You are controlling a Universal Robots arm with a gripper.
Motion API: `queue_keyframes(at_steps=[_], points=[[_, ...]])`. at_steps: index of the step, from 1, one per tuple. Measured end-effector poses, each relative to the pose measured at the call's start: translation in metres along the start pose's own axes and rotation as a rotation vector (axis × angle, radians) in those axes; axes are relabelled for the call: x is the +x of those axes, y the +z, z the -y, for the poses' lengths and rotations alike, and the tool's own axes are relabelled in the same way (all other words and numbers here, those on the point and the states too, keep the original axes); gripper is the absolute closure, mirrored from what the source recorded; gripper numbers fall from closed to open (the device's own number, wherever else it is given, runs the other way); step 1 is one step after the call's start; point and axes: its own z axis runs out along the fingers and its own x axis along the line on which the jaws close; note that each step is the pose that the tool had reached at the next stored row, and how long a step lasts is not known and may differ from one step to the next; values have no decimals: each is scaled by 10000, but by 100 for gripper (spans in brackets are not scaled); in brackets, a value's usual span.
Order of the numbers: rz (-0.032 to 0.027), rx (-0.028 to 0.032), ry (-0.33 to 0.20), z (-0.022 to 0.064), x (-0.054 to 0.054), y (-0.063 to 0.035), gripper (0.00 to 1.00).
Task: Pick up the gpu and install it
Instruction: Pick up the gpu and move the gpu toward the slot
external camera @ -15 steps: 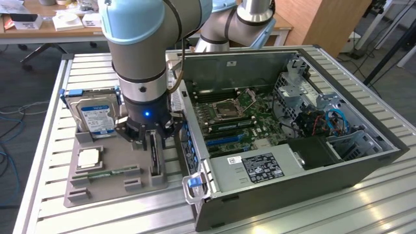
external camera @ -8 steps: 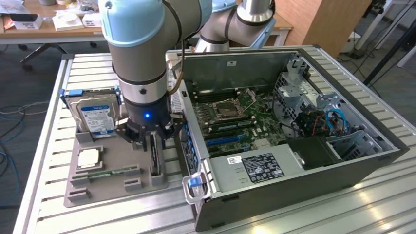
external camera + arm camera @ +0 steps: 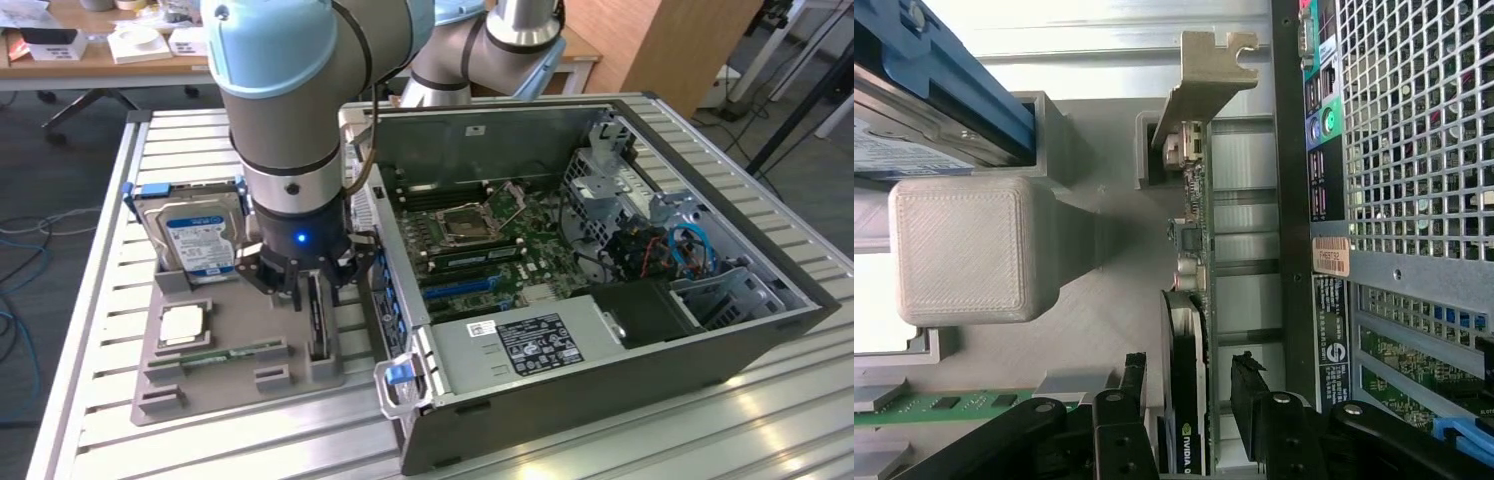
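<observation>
Two black fingers (image 3: pixel 1126 400) of the gripper (image 3: pixel 1191 375) stand spread to either side of the gpu (image 3: pixel 1187 290), one facing each flat side with a gap showing on both, so the claw is open and holds nothing. The gpu stands on edge in a slot of the grey holder tray (image 3: pixel 227 300). It sits just beside the open computer case (image 3: pixel 747 335), on the exterior view's left of it. The card's pale metal bracket (image 3: pixel 1204 80) is at the end away from the fingers. A hard drive (image 3: pixel 200 240) stands upright in another cradle of the same tray, and a green memory stick (image 3: pixel 220 352) stands on its long side nearer the tray's front edge, both apart from the claw. The step in hand looks like the grasp itself. To do it well, the card should sit evenly between the two fingers, so that neither one touches first and pushes the card sideways in its slot. In the wrist view the gap seems slightly wider on the side toward the case, so a small correction may help. The pinch seems best placed on the black fan housing rather than on the bare board with its small parts. Because the fingers sit toward one end of the card, a shallow or light hold could let it pivot, so a deep, square, firm closure seems wise.
</observation>
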Motion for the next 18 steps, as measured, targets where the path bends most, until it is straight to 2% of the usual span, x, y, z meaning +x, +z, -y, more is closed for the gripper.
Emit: queue_keyframes(at_steps=[18], points=[[0, -1, 0, 0, 0, 0, 53]])
